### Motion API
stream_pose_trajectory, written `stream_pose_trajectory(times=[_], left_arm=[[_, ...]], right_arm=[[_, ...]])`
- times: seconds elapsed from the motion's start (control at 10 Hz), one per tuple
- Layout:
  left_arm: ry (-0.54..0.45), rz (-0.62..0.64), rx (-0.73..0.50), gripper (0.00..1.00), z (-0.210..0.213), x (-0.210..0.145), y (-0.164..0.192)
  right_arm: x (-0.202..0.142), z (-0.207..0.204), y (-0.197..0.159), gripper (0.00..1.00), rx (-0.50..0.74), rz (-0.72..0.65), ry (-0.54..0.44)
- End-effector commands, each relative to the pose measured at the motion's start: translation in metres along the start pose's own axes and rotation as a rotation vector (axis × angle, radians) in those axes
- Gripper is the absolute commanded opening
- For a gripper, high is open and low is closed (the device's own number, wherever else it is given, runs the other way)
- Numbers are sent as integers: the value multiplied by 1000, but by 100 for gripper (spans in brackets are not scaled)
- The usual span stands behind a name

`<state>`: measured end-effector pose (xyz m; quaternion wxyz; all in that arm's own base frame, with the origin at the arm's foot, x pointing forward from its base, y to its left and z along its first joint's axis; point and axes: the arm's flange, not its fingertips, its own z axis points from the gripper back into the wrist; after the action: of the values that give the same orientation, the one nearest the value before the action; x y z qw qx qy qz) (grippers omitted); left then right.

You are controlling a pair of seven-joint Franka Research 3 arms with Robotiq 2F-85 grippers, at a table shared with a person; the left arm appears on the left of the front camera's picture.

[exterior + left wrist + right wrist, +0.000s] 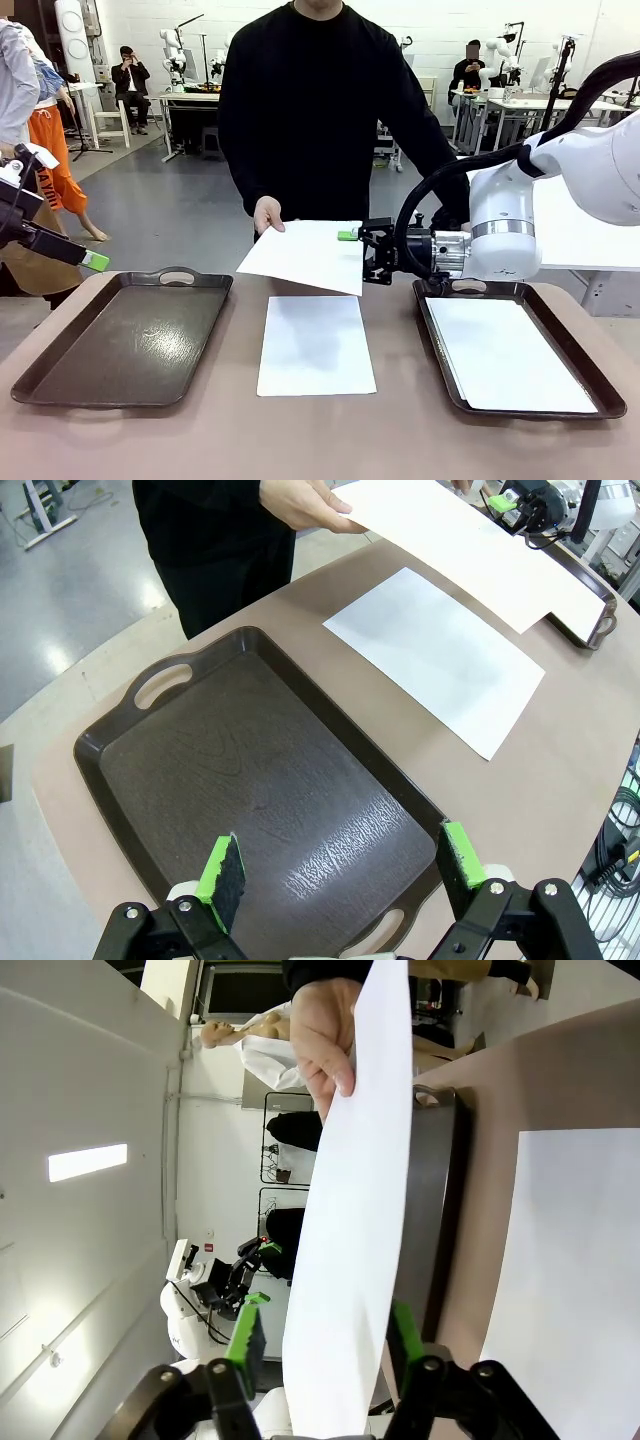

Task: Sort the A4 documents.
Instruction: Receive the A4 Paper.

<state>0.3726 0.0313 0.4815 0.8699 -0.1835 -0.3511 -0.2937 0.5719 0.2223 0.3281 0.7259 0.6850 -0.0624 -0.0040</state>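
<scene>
Above the brown tabletop (200,440) a person's hand (267,213) holds a thin white A4 paper sheet (305,255), light and floppy, best pinched at the edge that sits between the half-closed jaws of the right gripper (350,238); the left gripper (340,865) keeps its jaws wide.

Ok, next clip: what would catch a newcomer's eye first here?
The handover over the far middle of the table: the person's hand holds out a white A4 sheet in the air, and the right gripper has its open fingers on either side of the sheet's edge. Below, a second sheet lies flat between two dark trays. The right tray holds paper, and the left gripper hangs open above the left tray.
</scene>
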Motion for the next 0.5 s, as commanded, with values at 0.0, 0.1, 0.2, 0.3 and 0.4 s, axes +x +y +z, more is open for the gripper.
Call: stream_pose_trajectory(times=[0.0, 0.1, 0.2, 0.3, 0.4], left_arm=[[-13, -12, -16, 100, -2, -2, 3], [-13, -12, -16, 100, -2, -2, 3], [-13, -12, -16, 100, -2, -2, 3], [-13, -12, -16, 100, -2, -2, 3], [-13, -12, -16, 100, -2, -2, 3]], right_arm=[[7, -6, -4, 42, 22, -20, -14], [9, -5, -4, 38, 28, -23, -20], [11, -4, -4, 22, 28, -26, -26], [12, -4, -4, 19, 27, -26, -29], [13, -4, -5, 3, 25, -30, -31]])
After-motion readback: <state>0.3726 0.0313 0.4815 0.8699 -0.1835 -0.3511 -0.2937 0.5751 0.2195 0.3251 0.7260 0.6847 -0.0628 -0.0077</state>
